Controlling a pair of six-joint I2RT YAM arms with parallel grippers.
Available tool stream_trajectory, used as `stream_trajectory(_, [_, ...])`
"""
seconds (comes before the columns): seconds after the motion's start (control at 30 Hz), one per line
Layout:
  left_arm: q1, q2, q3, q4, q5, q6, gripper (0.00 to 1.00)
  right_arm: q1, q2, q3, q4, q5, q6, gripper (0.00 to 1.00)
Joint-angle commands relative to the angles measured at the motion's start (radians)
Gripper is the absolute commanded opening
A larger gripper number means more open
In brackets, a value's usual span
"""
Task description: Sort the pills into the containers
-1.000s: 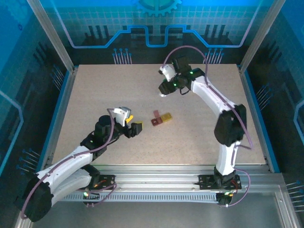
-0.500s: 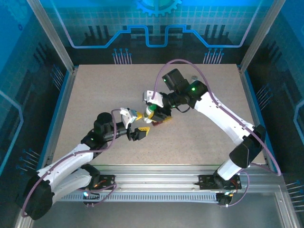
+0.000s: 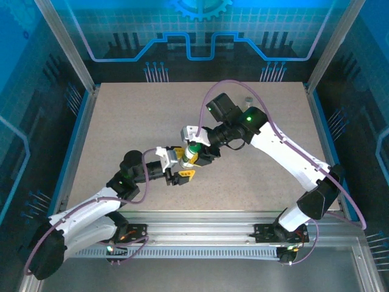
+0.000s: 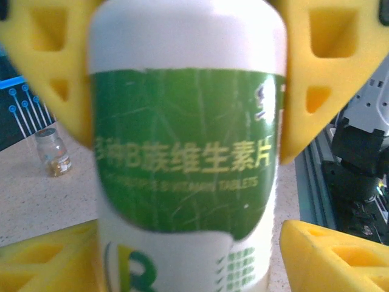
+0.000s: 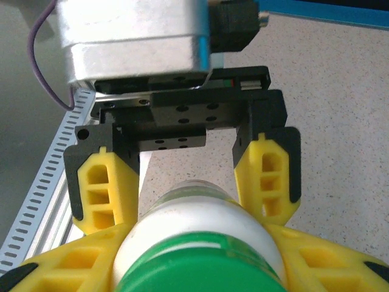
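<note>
Speckled beige tabletop [image 3: 121, 121], aluminium-framed blue-lit cage [image 3: 67, 55]; free space on every side. Mid-table: white green-capped plastic bottle [image 3: 192, 152] pinched by right gripper [image 5: 200, 255], straddled by left gripper [image 3: 182, 163], jaws apart.

Speckled beige tabletop [image 3: 127, 128] — one small clear vial [image 4: 52, 152], amber at the bottom, stands upright near its far edge.

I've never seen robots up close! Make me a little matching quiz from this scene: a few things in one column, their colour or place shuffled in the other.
Things:
1. white bottle
2. bottle cap
3. glass vial
4. table

Descriptions:
a. green
b. speckled beige
c. gripped by the right gripper
d. standing upright on the table, near its far edge

Pairs: 1-c; 2-a; 3-d; 4-b
</note>
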Motion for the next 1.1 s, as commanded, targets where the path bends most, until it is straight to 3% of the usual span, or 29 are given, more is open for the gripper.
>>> stream_trajectory(0.0, [-0.022, -0.006, 0.021, 0.004, 0.034, 0.061, 0.69, 0.018, -0.036, -0.019, 0.017, -0.059, 0.014, 0.44])
stream_trajectory(0.5, [-0.051, 0.007, 0.03, 0.004, 0.034, 0.082, 0.59, 0.025, -0.071, -0.075, 0.06, -0.091, 0.015, 0.45])
stream_trajectory(0.73, [-0.059, 0.007, 0.03, 0.004, -0.001, 0.086, 0.42, 0.023, -0.065, -0.083, 0.058, -0.079, 0.015, 0.47])
stream_trajectory(1.07, [-0.063, 0.004, 0.029, -0.01, -0.093, 0.051, 0.19, 0.006, -0.081, -0.083, 0.09, -0.015, 0.083, 0.68])
